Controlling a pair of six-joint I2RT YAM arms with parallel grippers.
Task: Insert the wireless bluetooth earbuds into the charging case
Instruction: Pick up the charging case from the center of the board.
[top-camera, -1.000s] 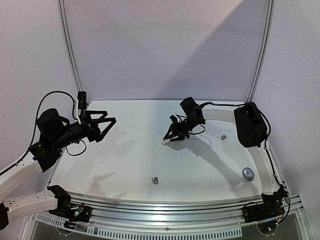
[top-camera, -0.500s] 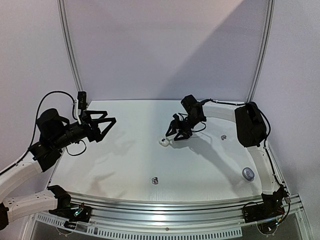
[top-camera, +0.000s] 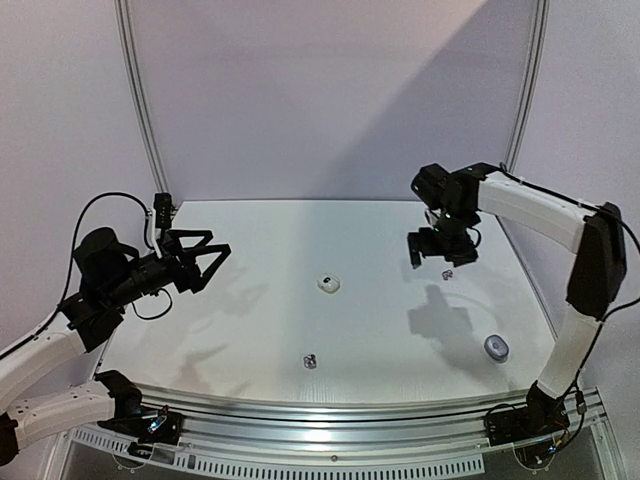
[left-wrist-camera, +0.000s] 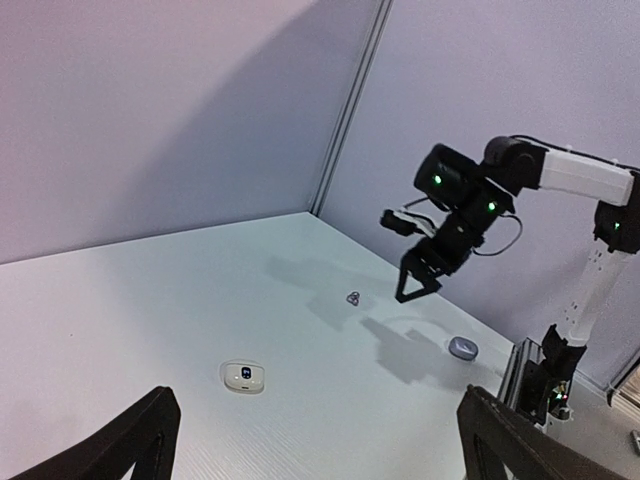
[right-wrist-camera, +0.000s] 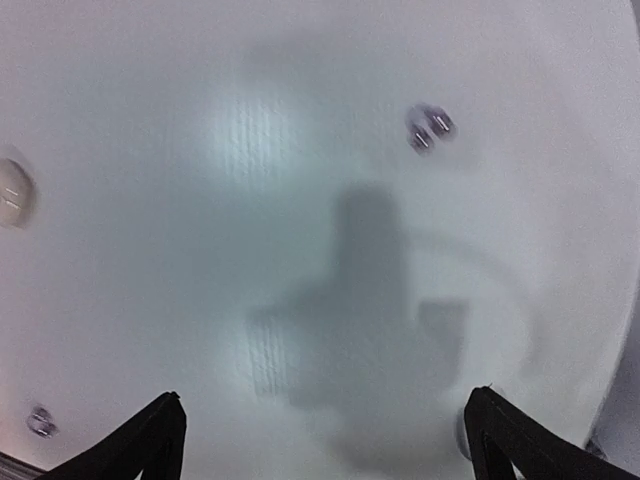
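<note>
You had let go of the white case (top-camera: 328, 284) and swung the right gripper (top-camera: 441, 262) up and away to the far right, its jaws spread wide and empty. The case lay alone mid-table, so that step looked finished. The gripper hung over 1 dark earbud (right-wrist-camera: 430, 126), probably your next pick. The other dark earbud (top-camera: 310, 361) lay near centre, with the grey case (top-camera: 496, 347) at the near right. The left gripper (top-camera: 215, 268) hovered at the left, jaws apart, holding nothing.
</note>
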